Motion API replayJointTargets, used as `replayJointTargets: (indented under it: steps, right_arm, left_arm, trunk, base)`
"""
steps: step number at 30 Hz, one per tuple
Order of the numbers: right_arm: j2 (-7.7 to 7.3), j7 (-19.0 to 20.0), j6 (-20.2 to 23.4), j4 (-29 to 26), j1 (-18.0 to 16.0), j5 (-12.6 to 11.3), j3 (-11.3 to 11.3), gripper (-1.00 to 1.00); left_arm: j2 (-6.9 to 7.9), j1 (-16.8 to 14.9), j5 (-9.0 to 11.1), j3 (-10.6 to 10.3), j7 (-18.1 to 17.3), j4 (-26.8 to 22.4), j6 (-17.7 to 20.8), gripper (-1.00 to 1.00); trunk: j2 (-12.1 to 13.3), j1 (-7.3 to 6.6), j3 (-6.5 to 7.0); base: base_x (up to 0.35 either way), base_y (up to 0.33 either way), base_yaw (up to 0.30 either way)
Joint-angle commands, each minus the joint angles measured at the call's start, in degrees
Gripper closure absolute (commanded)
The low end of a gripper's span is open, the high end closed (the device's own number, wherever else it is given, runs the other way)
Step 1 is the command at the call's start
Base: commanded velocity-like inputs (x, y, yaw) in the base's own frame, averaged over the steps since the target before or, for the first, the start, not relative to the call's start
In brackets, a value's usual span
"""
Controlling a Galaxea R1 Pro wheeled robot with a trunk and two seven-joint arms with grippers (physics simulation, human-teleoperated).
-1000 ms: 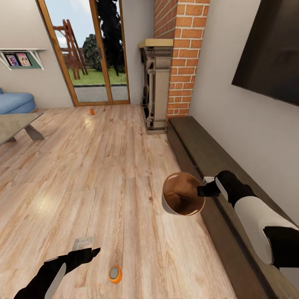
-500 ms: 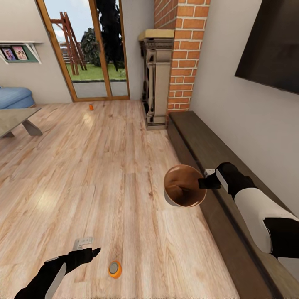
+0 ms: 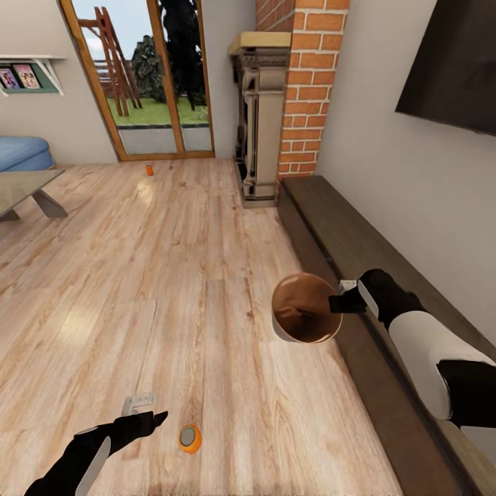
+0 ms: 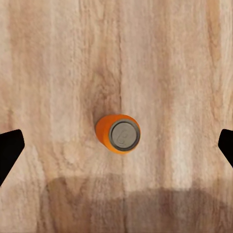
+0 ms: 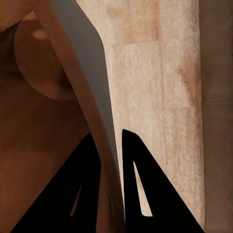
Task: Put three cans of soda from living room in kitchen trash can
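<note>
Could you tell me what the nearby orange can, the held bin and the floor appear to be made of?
Orange soda can: seemingly painted metal, dull silver top.
Trash can: light outer wall here, brown wood-toned inside; material unclear, matte.
Floor: light wood planks, visible grain, slight sheen.

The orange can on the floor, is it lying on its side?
No, the orange can stands upright on the wooden floor, its silver top facing the camera.
</note>
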Motion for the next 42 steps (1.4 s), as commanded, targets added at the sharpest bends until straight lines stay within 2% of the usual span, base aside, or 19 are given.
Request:
replayJointTargets:
  steps: [1,7,13,22,42]
  right_arm:
    - [0.01,0.2,0.2,0.0,0.0,-1.4,-0.2,1.00]
    - [0.00,0.2,0.1,0.0,0.0,-1.4,-0.3,1.00]
    - [0.06,0.3,0.0,-0.1,0.1,-1.5,-0.3,1.00]
    - [0.02,0.4,-0.2,-0.1,0.2,-1.5,-0.2,1.00]
    - [0.00,0.3,-0.6,-0.1,0.4,-1.4,-0.2,1.00]
  left_arm:
    - [-0.02,0.0,0.0,0.0,0.0,0.0,0.0,-1.00]
    - [-0.18,0.0,-0.1,-0.1,0.1,0.0,0.0,-1.00]
    - [-0.19,0.2,0.0,-0.1,-0.1,-0.6,-0.1,-1.00]
    - [0.12,0.2,0.0,-0.1,-0.3,-0.2,-1.7,-1.00]
    - [0.02,0.2,0.0,-0.1,-0.3,-0.2,-1.9,-1.00]
  trunk:
    - [-0.4,0.22,-0.27]
    - [-2.8,1.54,-1.88]
    - [-2.8,1.54,-2.36]
    - [-2.8,1.54,-2.52]
    - [-2.8,1.54,-2.53]
  base:
    - [0.000,0.000,0.000]
    - [0.000,0.000,0.000]
    - [0.000,-0.024,0.000]
    - [0.067,-0.174,0.000]
    - [0.142,-0.009,0.000]
